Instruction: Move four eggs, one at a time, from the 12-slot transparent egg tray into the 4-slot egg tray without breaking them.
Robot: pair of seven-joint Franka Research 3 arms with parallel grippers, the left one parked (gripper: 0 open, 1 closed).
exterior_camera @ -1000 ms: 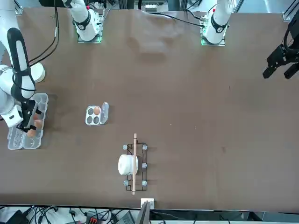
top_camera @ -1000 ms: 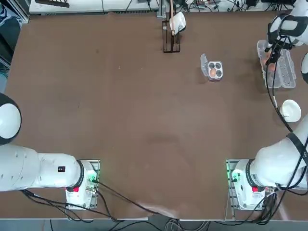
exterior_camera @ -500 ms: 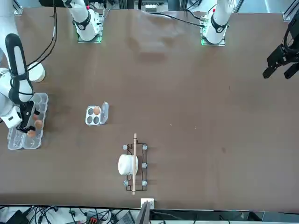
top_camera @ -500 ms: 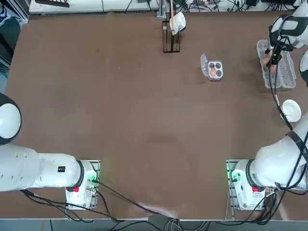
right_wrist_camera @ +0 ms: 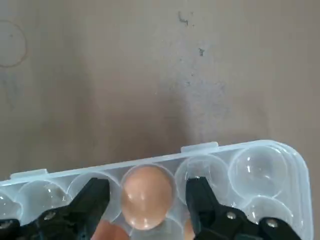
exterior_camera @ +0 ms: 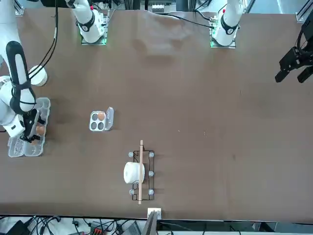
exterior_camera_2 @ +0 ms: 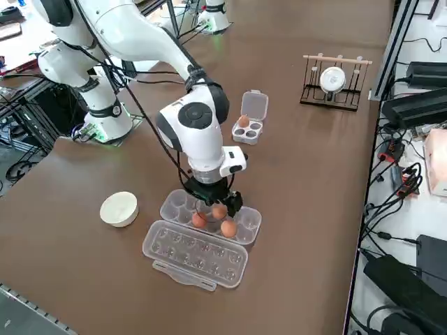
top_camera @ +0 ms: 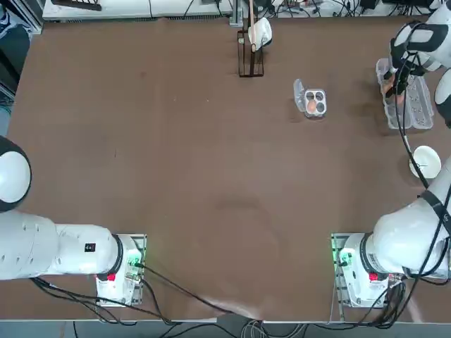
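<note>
So the right gripper (right_wrist_camera: 147, 192) sits down in the long egg carton (exterior_camera_2: 241, 222) at the table's right edge, fingers spread around an egg (right_wrist_camera: 146, 195), not pinching it yet.

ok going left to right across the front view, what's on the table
12-slot transparent egg tray with the right gripper over it → 4-slot egg tray → wire rack holding a white cup

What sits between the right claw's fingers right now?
In the wrist view, one egg in the 12-slot tray sits between the right claw's open fingers, with gaps either side.
</note>
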